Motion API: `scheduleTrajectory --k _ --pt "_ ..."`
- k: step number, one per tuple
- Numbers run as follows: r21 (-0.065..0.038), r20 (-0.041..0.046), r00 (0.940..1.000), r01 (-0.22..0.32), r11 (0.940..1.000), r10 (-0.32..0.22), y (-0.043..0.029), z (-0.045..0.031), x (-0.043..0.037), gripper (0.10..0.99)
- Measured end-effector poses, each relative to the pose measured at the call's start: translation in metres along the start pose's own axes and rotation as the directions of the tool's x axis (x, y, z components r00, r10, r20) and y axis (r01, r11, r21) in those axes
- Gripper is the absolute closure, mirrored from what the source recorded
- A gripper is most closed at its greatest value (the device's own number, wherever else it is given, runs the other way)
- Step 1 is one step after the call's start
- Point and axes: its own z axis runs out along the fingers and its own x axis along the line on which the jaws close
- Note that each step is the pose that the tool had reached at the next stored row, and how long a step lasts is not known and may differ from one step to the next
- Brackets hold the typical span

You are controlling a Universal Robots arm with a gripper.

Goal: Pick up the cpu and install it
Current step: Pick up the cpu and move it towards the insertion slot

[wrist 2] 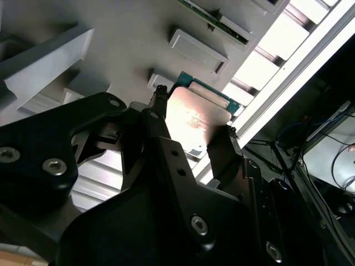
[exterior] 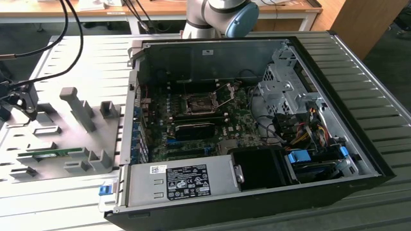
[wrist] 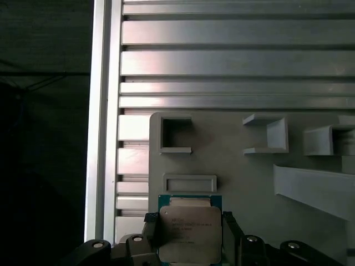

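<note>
At the exterior view's left the gripper point(exterior: 24, 107) hangs low over the grey fixture plate point(exterior: 70, 132), and in both wrist views its 2 jaws stand against 2 opposite edges of the cpu point(wrist: 190, 235), apparently clamped on it. The chip sits between the fingers point(wrist 2: 224, 152), silver top facing the camera, just above the plate's edge and close to a shallow rectangular pocket point(wrist: 189, 183). The hold looks narrow, on thin rims only, so my worry is a slip or a twist: a small tilt could let the chip drop onto the plate or reach the socket skewed, and a skewed landing could bend contacts. Moving right, tall upright holders point(exterior: 78, 109) and a green memory stick point(exterior: 50, 154) stand on the plate, near enough to catch a low sweep. Next comes the open computer case point(exterior: 133, 120), whose side wall rises between plate and motherboard; it has to be cleared from above. Inside, the black socket point(exterior: 199, 103) lies open with its metal frame point(exterior: 226, 94) raised beside it, a likely snag. Further right, loose cables point(exterior: 270, 127) and the drive cage point(exterior: 286, 86) crowd that side, leaving little spare room.
</note>
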Motion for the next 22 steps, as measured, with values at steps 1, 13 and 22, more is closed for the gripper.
scheduleTrajectory --k 1,13,22 --pt "0.0 0.0 1.0 0.0 1.0 0.0 0.0001 -0.0009 0.0 0.545" --pt "0.0 0.0004 1.0 -0.001 1.0 0.001 0.001 -0.0097 0.0003 0.545" --pt "0.0 0.0002 1.0 -0.002 1.0 0.002 0.0012 -0.0124 0.0004 0.545"
